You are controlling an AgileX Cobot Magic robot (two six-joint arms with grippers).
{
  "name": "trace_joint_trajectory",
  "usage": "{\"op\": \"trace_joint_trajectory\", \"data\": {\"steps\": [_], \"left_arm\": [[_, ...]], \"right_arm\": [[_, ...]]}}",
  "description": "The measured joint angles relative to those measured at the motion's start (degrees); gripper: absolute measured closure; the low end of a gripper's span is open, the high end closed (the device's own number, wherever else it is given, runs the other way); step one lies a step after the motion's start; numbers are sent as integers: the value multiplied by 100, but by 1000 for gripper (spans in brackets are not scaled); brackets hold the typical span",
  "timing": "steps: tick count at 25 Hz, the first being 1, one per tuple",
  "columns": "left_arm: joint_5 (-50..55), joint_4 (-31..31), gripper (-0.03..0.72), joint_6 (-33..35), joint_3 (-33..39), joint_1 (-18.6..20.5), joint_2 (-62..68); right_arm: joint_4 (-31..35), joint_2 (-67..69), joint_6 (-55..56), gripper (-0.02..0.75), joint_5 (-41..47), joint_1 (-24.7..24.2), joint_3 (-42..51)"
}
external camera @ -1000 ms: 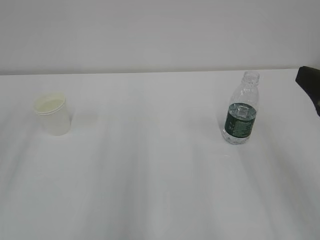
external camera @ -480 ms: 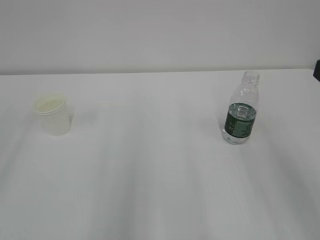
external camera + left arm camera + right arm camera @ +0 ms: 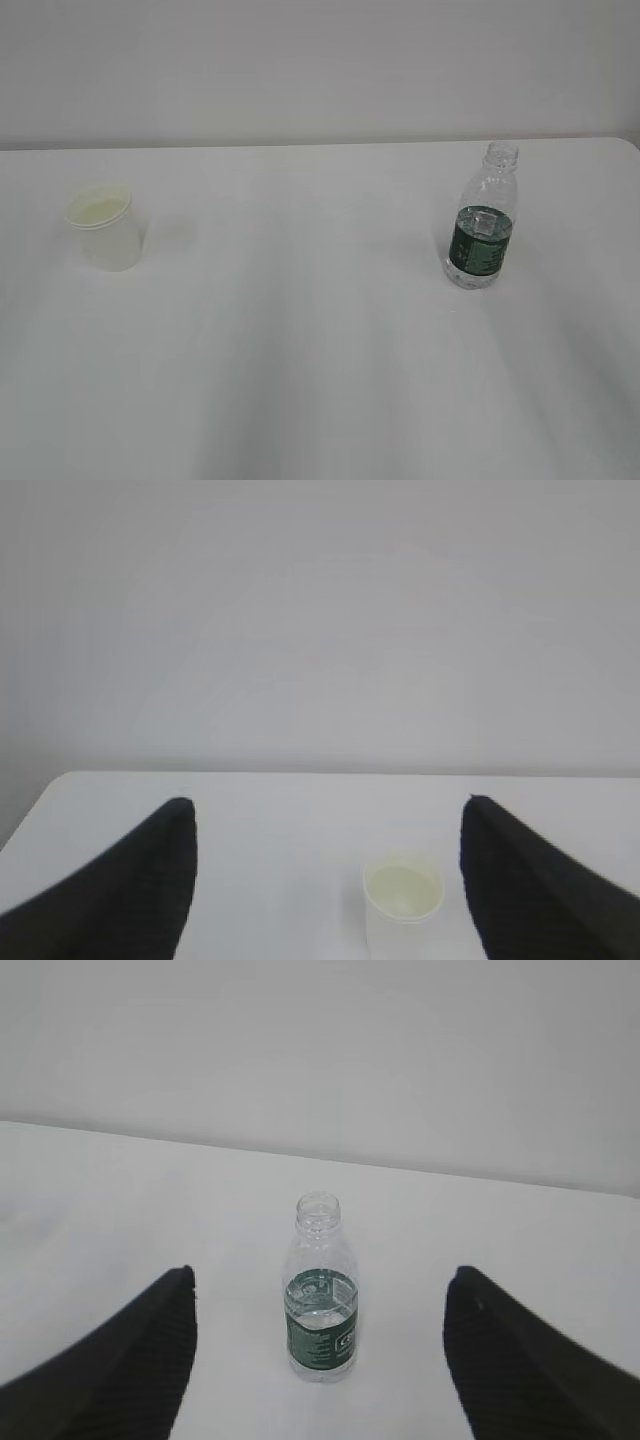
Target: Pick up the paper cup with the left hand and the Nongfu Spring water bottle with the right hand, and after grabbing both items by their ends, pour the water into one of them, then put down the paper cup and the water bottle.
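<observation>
Now, left tool (image 3: 325, 880): black fingers (image 3: 120, 890) spread wide at the lower corners of the left wrist view, holding nothing
Paper cup (image 3: 403, 905): upright on the white bench (image 3: 280, 810), low in the left wrist frame, in the gap between the fingers but beyond their tips and nearer the right-hand one, touching neither
Paper cup, exterior view (image 3: 103, 228): left of the frame, well apart from the bottle
Right tool (image 3: 320, 1355): fingers (image 3: 530, 1360) spread wide at the lower corners of the right wrist view, empty
Nongfu Spring water bottle (image 3: 321, 1290): upright, capless, centred between the fingers and beyond them, touching neither
Water (image 3: 321, 1295): level sits at the top of the green label
Bottle, exterior view (image 3: 484, 220): right of the frame; no arm shows in this view
</observation>
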Motion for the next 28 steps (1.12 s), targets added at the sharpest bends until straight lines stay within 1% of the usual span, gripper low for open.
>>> {"op": "trace_joint_trajectory", "data": {"steps": [5, 8, 14, 18, 23, 28], "left_arm": [[855, 0, 101, 0, -271, 0, -350], [1351, -4, 101, 12, -434, 0, -547], [2361, -60, 101, 233, -723, 0, -753], [2785, -114, 101, 377, -868, 0, -763], [3186, -420, 101, 545, -911, 0, -775], [3560, -499, 113, 714, -924, 0, -786]], "right_arm": [[0, -82, 0, 162, 540, 0, -263], [-3, -82, 0, 162, 1021, 0, -461], [-12, -145, 0, 163, 1816, 0, -654], [-12, -521, 0, 163, 2049, 0, -654], [-25, -1047, 0, 163, 2403, 0, -661], [-47, -1246, 0, 163, 2880, 0, -689]]}}
